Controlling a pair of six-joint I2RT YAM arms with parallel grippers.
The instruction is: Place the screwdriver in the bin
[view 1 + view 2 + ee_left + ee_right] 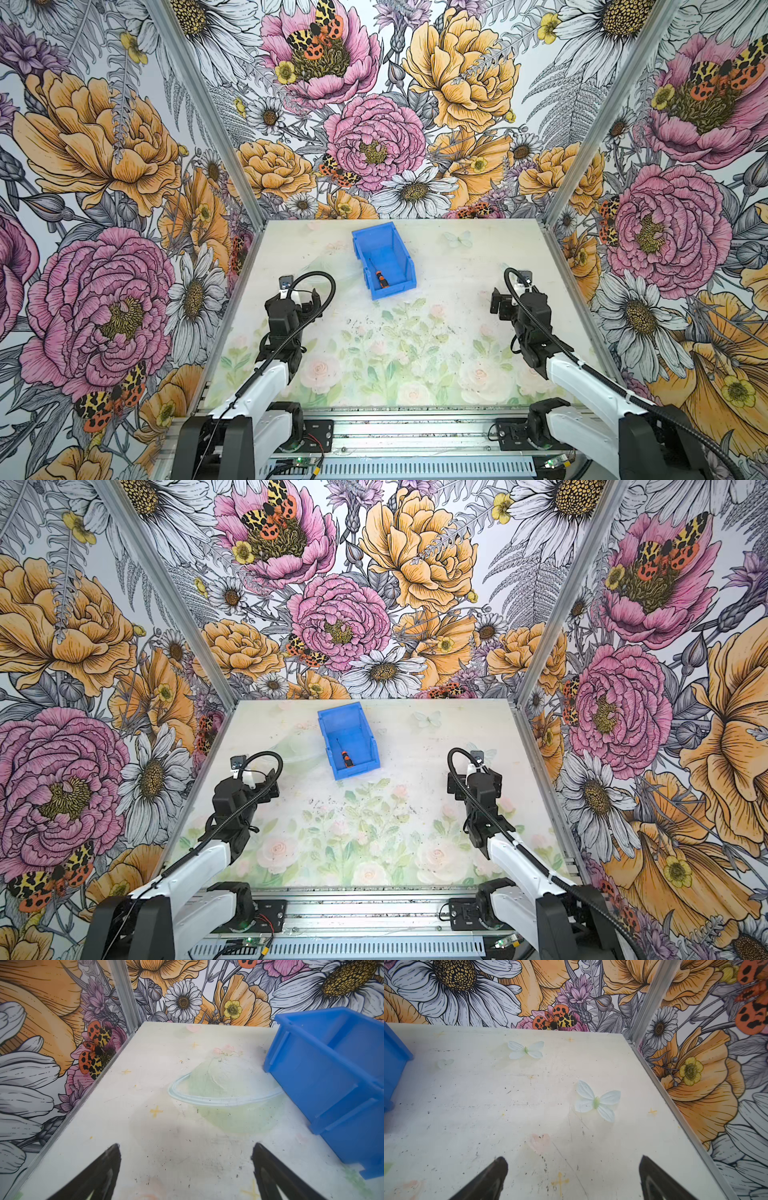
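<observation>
The blue bin (pixel 373 237) (pixel 338 717) stands at the far middle of the table in both top views. Inside it lies the screwdriver (pixel 381 279) (pixel 347 760), its orange-and-black handle toward the near wall and its thin shaft pointing away. My left gripper (pixel 300 297) (pixel 187 1147) hovers open and empty to the near left of the bin, whose outer wall (pixel 311 1076) shows in the left wrist view. On the near right, farther from the bin, my right gripper (pixel 510 297) (pixel 573 1159) is open and empty too; the bin's edge (pixel 392 1064) shows there. Neither wrist view shows the screwdriver.
Flower-printed walls close in the table on three sides, with aluminium posts (pixel 245 183) (pixel 552 195) at the far corners. The table mat (pixel 395 353) carries faded flower and butterfly prints. The arms' bases sit on a metal rail (pixel 415 432) at the front edge.
</observation>
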